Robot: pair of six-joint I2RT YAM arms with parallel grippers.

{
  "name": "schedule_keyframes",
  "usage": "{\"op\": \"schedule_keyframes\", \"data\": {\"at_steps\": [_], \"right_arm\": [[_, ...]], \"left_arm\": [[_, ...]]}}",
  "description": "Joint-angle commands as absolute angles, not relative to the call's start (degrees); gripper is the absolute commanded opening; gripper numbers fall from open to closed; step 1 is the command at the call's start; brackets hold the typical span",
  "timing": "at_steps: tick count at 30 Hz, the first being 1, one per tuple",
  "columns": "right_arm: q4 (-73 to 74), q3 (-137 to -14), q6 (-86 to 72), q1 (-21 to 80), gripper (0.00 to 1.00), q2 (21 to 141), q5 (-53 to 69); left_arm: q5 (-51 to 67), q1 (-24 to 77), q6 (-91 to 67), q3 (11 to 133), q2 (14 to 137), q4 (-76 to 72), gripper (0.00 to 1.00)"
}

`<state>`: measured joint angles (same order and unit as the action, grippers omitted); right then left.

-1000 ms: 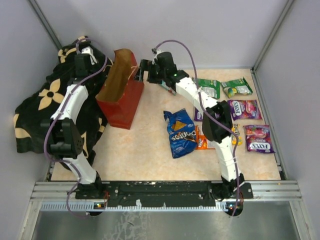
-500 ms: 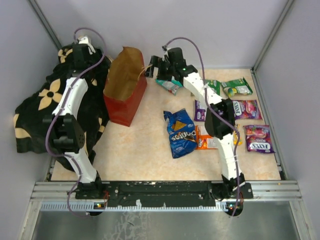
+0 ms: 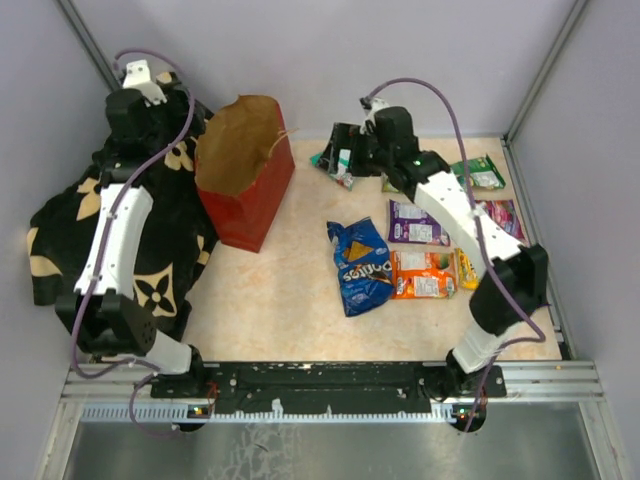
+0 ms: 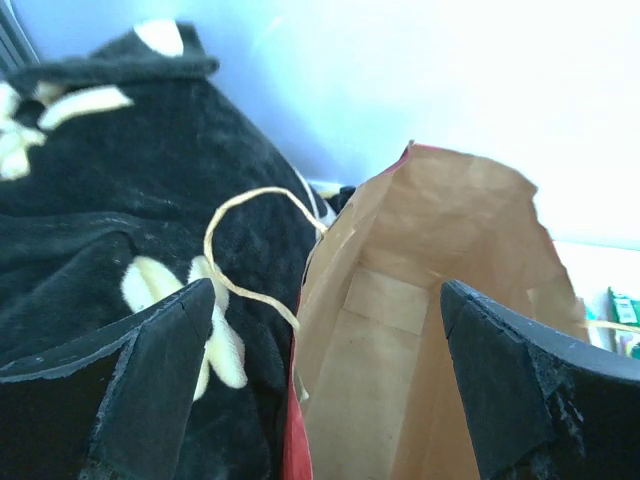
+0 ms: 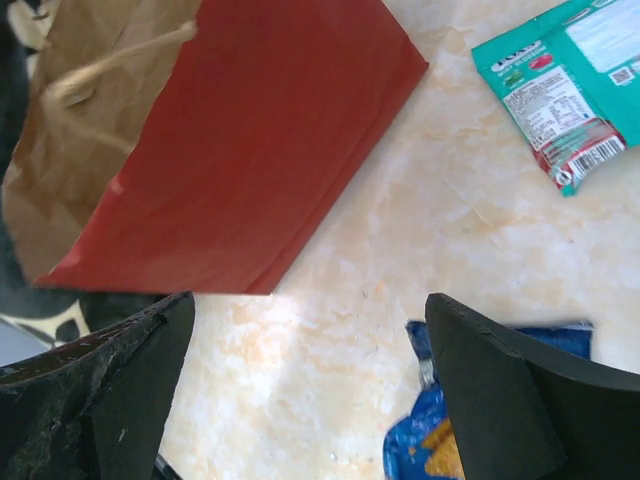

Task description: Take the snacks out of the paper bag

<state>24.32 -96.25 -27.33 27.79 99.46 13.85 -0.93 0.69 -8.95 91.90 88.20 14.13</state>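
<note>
Two white arms [image 3: 112, 230] with black joints [image 3: 105, 322] and purple cables [image 3: 449, 112]

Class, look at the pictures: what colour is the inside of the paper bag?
Plain brown, unlike its red outside. The paper bag interior shows best in the left wrist view.

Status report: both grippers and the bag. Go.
Left gripper open, raised clear of paper bag. Right gripper open, empty, over table. Bag standing, no packet seen inside; teal packet out. Mouth unobstructed.

A black blanket [image 3: 62, 225] with cream flowers lies crumpled along the beige tabletop's [image 3: 285, 292] left side.
</note>
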Motion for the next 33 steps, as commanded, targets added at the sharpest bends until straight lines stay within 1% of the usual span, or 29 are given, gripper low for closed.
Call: {"op": "schedule_keyframes", "data": {"at_steps": [1,3,5,8,12,15,19,25,30,33], "right_arm": [[19.01,-85.76,-25.02,28.05,0.99,87.71,10.59],[19.14,-81.85,-22.48,31.65,0.99,82.99,4.58],[20.05,-79.78,-19.02,38.01,0.99,79.65,-3.26],[19.18,-77.97,-20.54,45.55,0.99,78.33,-5.74],[16.97,-78.86,-23.68,55.49,0.99,83.73,-11.41],[17.25,-83.32,-25.41,60.9,0.97,90.99,-15.48],[18.51,-91.13,-26.7,61.79,0.96,101.52,-16.09],[22.02,-105.61,-25.05,61.56,0.96,115.78,-18.13],[26.49,-115.6,-25.23,59.44,0.96,122.16,-20.94],[28.03,-117.45,-26.18,56.91,0.96,123.44,-22.77]], "left_arm": [[5.37,0.43,-5.49,88.85,80.56,13.05,1.0],[10.14,0.45,-5.92,83.05,75.07,10.95,1.0],[12.72,0.63,-8.48,73.85,68.01,6.31,1.0],[11.08,0.83,-11.32,61.63,57.74,2.77,1.0],[7.41,0.87,-13.31,53.47,48.56,4.8,1.0],[6.66,0.82,-14.51,51.26,46.26,8.01,1.0],[2.95,0.74,-15.12,51.2,46.15,12.98,1.0],[0.14,0.79,-15.16,52.61,45.7,16.32,1.0],[0.43,0.74,-14.44,54.34,45.44,19.67,1.0],[0.94,0.72,-14.73,54.19,44.33,20.65,1.0]]}}
